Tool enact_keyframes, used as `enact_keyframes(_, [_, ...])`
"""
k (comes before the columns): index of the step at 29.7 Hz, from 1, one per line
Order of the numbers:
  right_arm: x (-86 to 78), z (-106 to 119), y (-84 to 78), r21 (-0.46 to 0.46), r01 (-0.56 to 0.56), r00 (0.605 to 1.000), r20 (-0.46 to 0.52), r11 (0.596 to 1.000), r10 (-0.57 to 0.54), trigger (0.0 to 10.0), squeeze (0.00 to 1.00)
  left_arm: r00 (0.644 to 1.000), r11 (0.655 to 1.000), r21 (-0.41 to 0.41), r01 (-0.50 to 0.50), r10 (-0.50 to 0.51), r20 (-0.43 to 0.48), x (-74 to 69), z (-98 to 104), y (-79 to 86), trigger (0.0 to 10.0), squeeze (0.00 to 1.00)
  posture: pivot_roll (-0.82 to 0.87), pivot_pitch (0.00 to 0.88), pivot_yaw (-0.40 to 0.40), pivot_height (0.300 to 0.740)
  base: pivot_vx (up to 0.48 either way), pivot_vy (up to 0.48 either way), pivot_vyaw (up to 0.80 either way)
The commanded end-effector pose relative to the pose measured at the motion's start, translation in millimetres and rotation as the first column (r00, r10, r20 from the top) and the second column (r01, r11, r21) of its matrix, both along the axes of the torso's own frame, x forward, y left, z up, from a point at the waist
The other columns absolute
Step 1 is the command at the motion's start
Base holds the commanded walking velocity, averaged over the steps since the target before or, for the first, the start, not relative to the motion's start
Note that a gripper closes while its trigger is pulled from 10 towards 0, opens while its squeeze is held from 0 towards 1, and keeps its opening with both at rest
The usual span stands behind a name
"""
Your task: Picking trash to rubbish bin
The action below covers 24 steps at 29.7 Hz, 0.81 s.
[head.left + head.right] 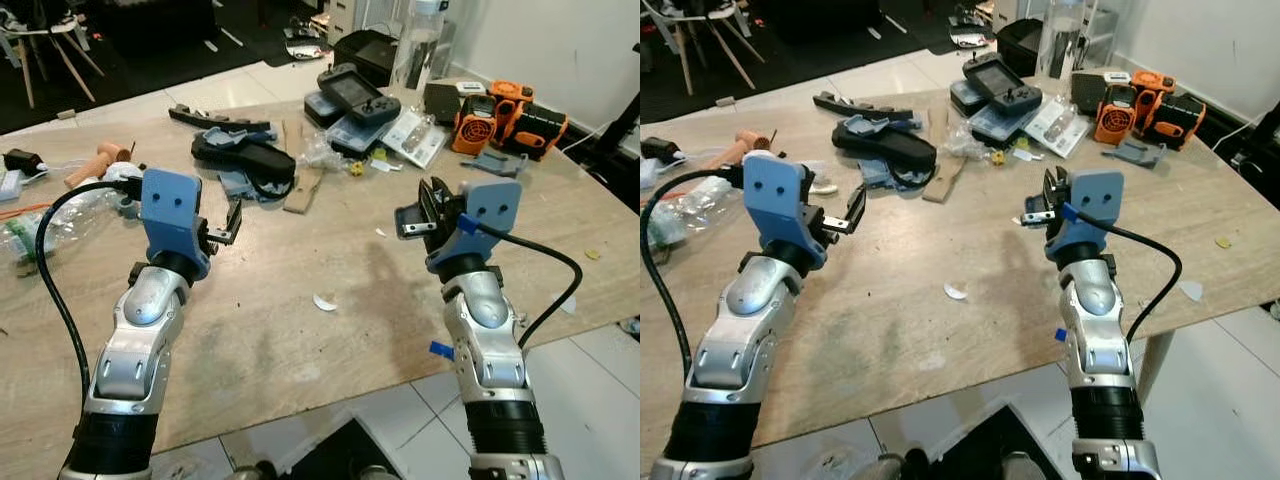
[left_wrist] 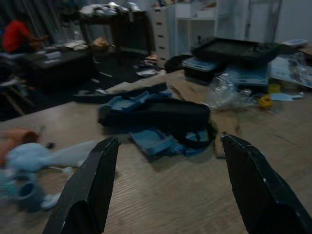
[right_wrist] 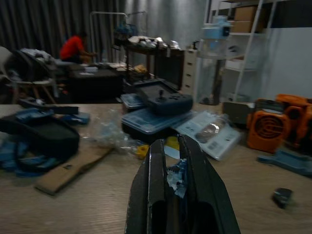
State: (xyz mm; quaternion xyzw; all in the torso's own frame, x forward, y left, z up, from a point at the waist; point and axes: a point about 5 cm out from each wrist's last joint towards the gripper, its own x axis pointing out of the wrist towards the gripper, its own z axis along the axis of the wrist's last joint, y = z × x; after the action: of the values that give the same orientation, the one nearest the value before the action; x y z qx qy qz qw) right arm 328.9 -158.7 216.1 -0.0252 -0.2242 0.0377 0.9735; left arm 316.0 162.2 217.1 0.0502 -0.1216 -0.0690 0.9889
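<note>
- Two grippers over a wooden table (image 1: pixel 300 340), seen from the left eye: the left gripper (image 1: pixel 228 225) hangs above the left half with its fingers spread wide and nothing between them; the right gripper (image 1: pixel 425 213) hangs above the right half.
- One white scrap (image 1: pixel 324 301) lies on the table between the arms, nearer the front edge; a smaller fleck (image 1: pixel 380 232) lies just beyond it.
- Right eye: clutter along the far edge, namely a black pouch (image 1: pixel 885 146), a cardboard strip (image 1: pixel 945 176), a handheld console (image 1: pixel 1002 87) on stacked cases and an orange fan (image 1: pixel 1118 113) toward the far right corner.
- Left wrist: both black fingers (image 2: pixel 90 190) stand far apart, empty; the pouch lies ahead between them.
- Right wrist: fingers (image 3: pixel 195 195) nearly together, pinching a small blue-white crumpled scrap (image 3: pixel 176 178) at their tips; console and fan beyond. A person in red (image 3: pixel 73 48) sits in the dark background.
</note>
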Motion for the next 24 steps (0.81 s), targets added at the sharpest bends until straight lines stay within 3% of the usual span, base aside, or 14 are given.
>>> enact_keyframes(1, [-3.5,0.3,1.0,0.004,0.002,1.000,0.006,1.000,-0.002,10.0,0.00,1.000,1.000,-0.014,0.010,-0.010,-0.013,0.1,-1.4,-2.0,10.0,0.00,0.02,0.144,0.033,0.740,0.000,0.000,0.00])
enact_keyframes(24, [-6.4,-6.3,7.2,0.039,-0.006,1.000,-0.012,0.999,0.007,10.0,0.00,0.999,0.999,-0.005,0.046,-0.046,-0.014,-0.2,1.6,-3.7,10.0,0.00,0.03,0.148,0.050,0.740,0.000,0.000,0.00])
